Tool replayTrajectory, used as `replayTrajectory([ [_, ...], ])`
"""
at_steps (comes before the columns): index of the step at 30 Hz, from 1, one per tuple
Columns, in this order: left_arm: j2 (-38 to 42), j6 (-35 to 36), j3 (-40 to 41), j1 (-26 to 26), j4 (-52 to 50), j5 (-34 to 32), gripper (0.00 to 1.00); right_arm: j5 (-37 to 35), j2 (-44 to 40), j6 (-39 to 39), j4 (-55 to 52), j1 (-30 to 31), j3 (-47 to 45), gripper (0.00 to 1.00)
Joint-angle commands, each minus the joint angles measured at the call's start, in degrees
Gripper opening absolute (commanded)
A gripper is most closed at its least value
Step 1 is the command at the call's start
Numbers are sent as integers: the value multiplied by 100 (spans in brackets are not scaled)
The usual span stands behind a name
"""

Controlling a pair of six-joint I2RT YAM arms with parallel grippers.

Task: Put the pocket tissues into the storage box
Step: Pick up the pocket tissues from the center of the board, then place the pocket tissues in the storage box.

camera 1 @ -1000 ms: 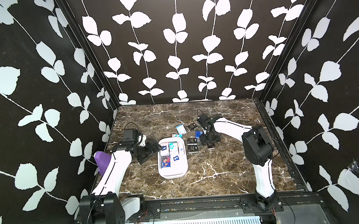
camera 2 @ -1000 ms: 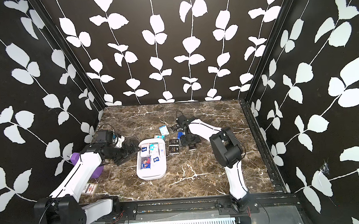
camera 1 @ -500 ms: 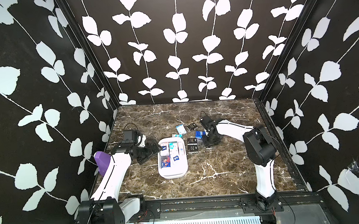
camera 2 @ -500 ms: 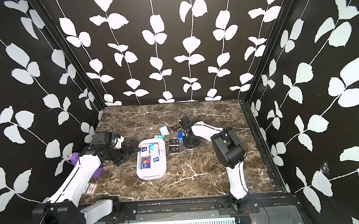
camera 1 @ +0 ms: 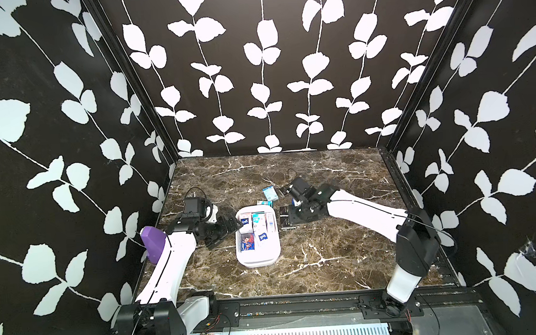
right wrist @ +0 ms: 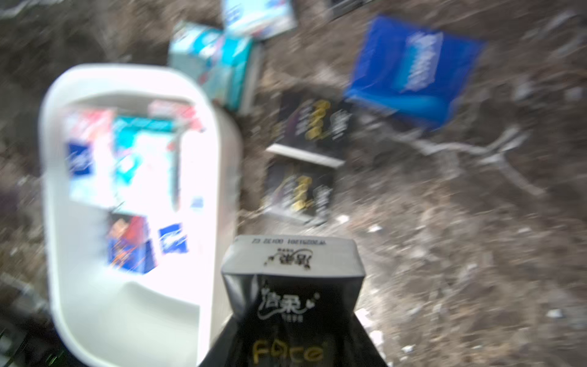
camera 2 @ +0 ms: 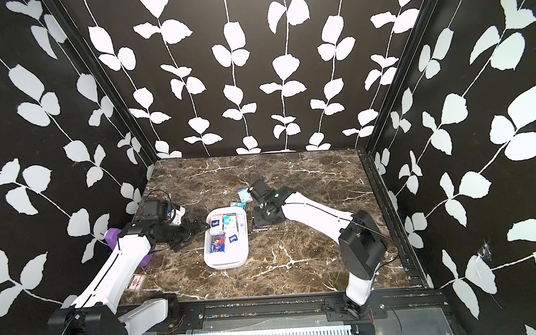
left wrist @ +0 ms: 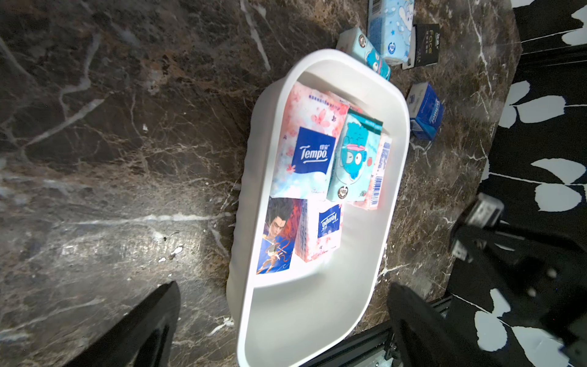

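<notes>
Pocket tissues (left wrist: 313, 152) in two lots: at least five packs inside the storage box (camera 1: 259, 258), crowded into its far half; the rest loose on the marble tabletop (camera 1: 345, 259) by the box's far end and right long side. Leaf-patterned walls (camera 1: 271, 78) close on three sides; broad marble toward the right one and the near rail (camera 1: 300, 305). Box lengthwise, left of centre, well off every table edge. Purple angular object (camera 1: 151, 242) against the left wall, partly behind the left arm (camera 1: 167, 267).

Left gripper (left wrist: 282, 295) spread wide, holding nothing, at the box's left rim near the far end; contact impossible to judge. Right gripper (camera 1: 292, 220) clamped on a black Face pack (right wrist: 292, 276), pinched at the waist, just beside the box's right rim, not over it.

Two more black packs (right wrist: 313, 127) flat on the marble just beyond, end to end; blue pack (right wrist: 409, 73) farther out; teal-white pack (right wrist: 219, 66) close against the box's far end; pale blue cartoon pack (left wrist: 390, 28) past that.

Right wrist view smeared apart from the held pack; that gripper's fingers hard to make out. Small red-and-white card (camera 2: 135, 282) half hidden under the left arm, print unreadable.
</notes>
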State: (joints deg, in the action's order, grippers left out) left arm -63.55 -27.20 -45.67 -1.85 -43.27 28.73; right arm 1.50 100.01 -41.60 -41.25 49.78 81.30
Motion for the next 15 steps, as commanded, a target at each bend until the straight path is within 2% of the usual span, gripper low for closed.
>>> replayTrajectory([
  [1, 67, -37, 102, -13, 133, 79, 99, -116, 55, -547, 94, 454, 182, 39],
  [3, 63, -72, 131, -11, 201, 96, 99, 11, 222, -651, 220, 731, 323, 39],
  [7, 80, -51, 151, -19, 220, 157, 99, -195, 792, -649, -243, 1108, 1018, 40],
  [11, 119, 29, 137, -15, 168, 173, 99, -44, 1269, -693, -135, 1277, 1437, 40],
  [15, 179, 56, 155, -22, 126, 181, 99, -114, 1589, -1233, -117, 1289, 1596, 39],
])
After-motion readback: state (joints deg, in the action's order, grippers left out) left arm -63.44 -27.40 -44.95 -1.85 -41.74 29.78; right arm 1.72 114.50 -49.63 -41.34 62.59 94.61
